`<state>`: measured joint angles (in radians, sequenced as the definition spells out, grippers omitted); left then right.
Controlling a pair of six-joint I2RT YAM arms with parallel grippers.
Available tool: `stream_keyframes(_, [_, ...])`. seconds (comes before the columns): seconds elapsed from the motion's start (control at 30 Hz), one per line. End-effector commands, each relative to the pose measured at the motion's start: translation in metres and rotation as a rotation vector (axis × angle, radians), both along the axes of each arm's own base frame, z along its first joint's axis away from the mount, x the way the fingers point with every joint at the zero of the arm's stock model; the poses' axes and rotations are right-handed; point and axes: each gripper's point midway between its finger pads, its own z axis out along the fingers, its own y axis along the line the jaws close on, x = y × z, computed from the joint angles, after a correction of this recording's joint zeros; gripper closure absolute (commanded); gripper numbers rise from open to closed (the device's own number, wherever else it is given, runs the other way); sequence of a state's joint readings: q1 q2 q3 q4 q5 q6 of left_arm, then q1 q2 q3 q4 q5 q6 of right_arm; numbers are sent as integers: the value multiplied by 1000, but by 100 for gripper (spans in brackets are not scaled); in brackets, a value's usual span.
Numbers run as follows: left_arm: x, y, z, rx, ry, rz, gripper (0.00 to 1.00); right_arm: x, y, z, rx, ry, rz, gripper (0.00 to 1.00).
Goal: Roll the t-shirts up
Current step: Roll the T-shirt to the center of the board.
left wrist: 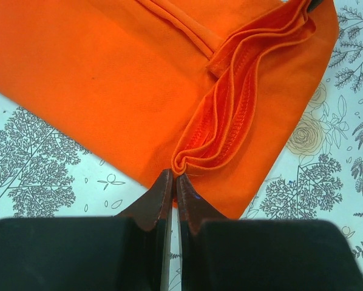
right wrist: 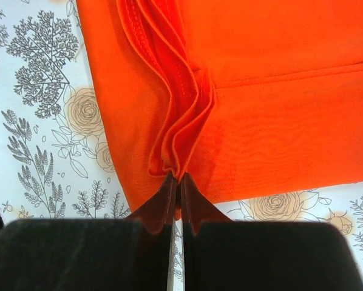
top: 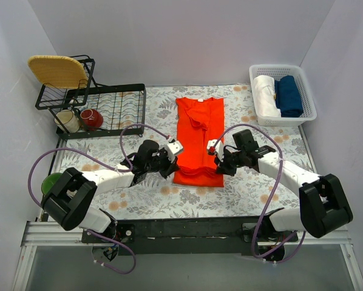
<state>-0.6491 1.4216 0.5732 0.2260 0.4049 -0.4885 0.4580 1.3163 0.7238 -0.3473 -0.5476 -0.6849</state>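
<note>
The t-shirt (top: pixel 199 136) is laid out as a long narrow strip in the middle of the flowery table (top: pixel 139 203), collar end away from the arms, and the near hem is pinched at both corners. The left gripper (left wrist: pixel 174 182) is clamped on a bunched fold of hem, and the right gripper (right wrist: pixel 178 180) is squeezed on its own bunch the same way, jaws practically closed with only fabric between. For a tidy roll, both corners should probably be lifted just slightly and turned over together at an even pace, otherwise a lopsided cone is likely. Both arms are stretched low and angled inward, wrists mirrored either side of the strip.
</note>
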Motion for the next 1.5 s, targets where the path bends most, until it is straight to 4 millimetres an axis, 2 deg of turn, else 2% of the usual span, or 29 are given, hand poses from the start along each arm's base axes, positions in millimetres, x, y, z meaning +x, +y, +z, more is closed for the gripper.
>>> stream_keyframes(0.0, [19,-3,18,-28,-53,43,100,15,2,6,2,-41,-8,99])
stream_keyframes(0.33, [18,6,6,-1,-17,92,99,30,7,6,14,-57,-33,98])
stream_keyframes(0.37, [20,8,6,5,-17,110,92,32,7,8,13,-64,-34,95])
stream_keyframes(0.4, [23,9,8,6,-17,124,83,34,8,10,15,-66,-42,85])
stream_keyframes(0.47, [28,11,10,11,-11,165,71,44,7,18,8,-89,-71,73])
stream_keyframes(0.5, [36,13,16,22,-12,202,60,48,7,22,7,-92,-94,70])
stream_keyframes(0.57, [40,13,24,30,-7,219,53,63,4,37,0,-137,-141,61])
stream_keyframes(0.6, [37,16,22,53,15,220,51,65,3,42,-2,-142,-153,59])
stream_keyframes(0.63, [43,13,38,34,-4,223,51,67,2,47,-5,-147,-164,57])
stream_keyframes(0.67, [44,13,43,30,-4,224,51,70,2,55,-3,-163,-171,55])
stream_keyframes(0.77, [31,6,60,17,-8,124,48,60,0,62,-1,-131,-162,52])
stream_keyframes(0.8, [23,6,57,40,-16,62,46,54,0,63,6,-120,-149,52])
stream_keyframes(0.83, [7,-2,60,20,-5,-50,44,43,-1,59,-1,-85,-130,53])
stream_keyframes(0.87, [-7,1,53,44,22,-113,44,35,2,58,14,-67,-88,53])
stream_keyframes(0.93, [-21,2,47,66,20,-218,44,22,3,51,23,-26,-62,54])
stream_keyframes(1.0, [-21,8,35,103,55,-190,42,20,1,44,24,-3,-84,53])
stream_keyframes(1.13, [-13,12,23,118,134,-79,38,28,-2,38,12,-9,-153,50])
stream_keyframes(1.27, [7,18,14,110,212,66,37,28,-3,31,2,28,-179,42])
stream_keyframes(1.37, [19,18,11,67,289,148,37,22,-1,24,9,98,-192,40])
stream_keyframes(1.47, [28,21,7,33,341,209,37,20,1,25,35,158,-218,39])
